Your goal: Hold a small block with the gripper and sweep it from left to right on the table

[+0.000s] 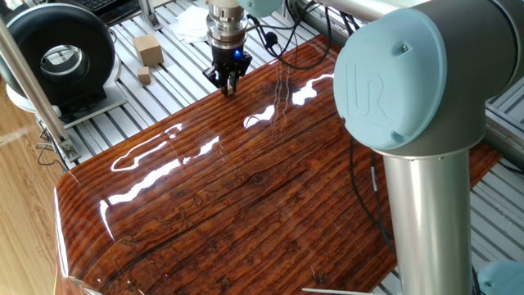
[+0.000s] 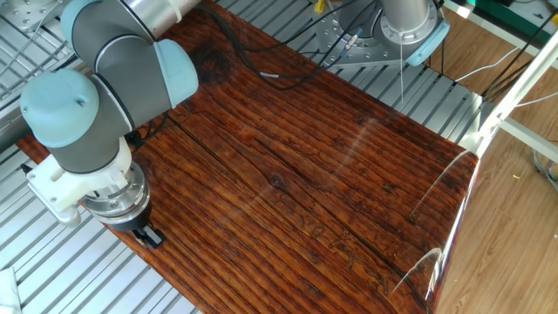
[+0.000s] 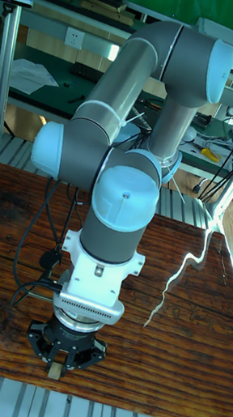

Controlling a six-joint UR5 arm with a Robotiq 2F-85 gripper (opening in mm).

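Note:
My black gripper [image 3: 56, 365] points straight down at the edge of the glossy reddish-brown table [image 3: 184, 341]. A tiny light-tan small block [image 3: 54, 370] shows between its fingertips, touching the board. The jaws are shut on it. In one fixed view the gripper [image 1: 227, 84] stands at the table's far edge [image 1: 246, 188], with the blue light on its wrist lit. The other fixed view shows the gripper [image 2: 150, 235] at the near-left edge of the table [image 2: 331, 174], with the block hidden under the fingers.
On the slatted aluminium base [image 1: 164, 82] beyond the table lie a big tan box-shaped block [image 1: 148, 49] and a loose little cube [image 1: 144, 76]. A black round device [image 1: 61, 53] stands at far left. Cables [image 2: 261, 70] cross the table's far corner. The arm's large elbow [image 1: 409, 82] fills the right foreground.

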